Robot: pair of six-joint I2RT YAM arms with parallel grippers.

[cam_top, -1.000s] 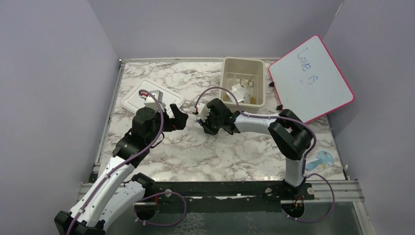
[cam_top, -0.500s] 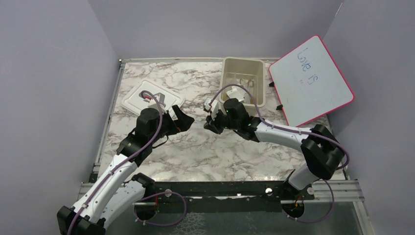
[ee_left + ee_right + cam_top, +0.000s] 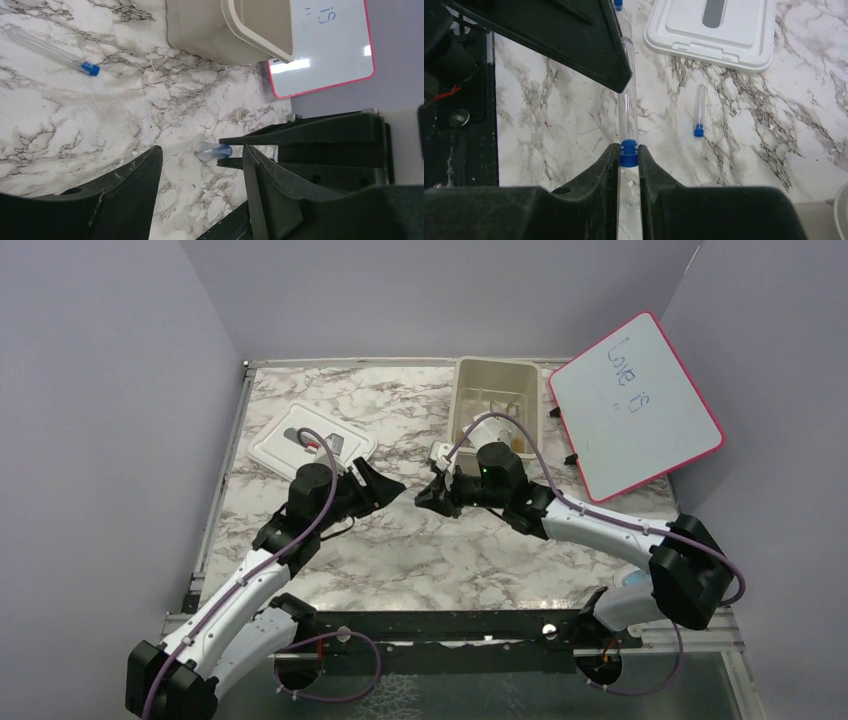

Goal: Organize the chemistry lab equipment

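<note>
Passing the blue-capped clear tube [image 3: 628, 115] across: right claw [image 3: 628, 152] pinches it at the cap; left claw [image 3: 202, 150], jaws apart, should close squarely on its free end first.

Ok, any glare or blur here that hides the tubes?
Left wrist: bright glare patches on the whiteboard, but the loose tube is sharp. Right wrist: the held tube is crisp in the right gripper. Top external: even light, both too small to make out.
</note>
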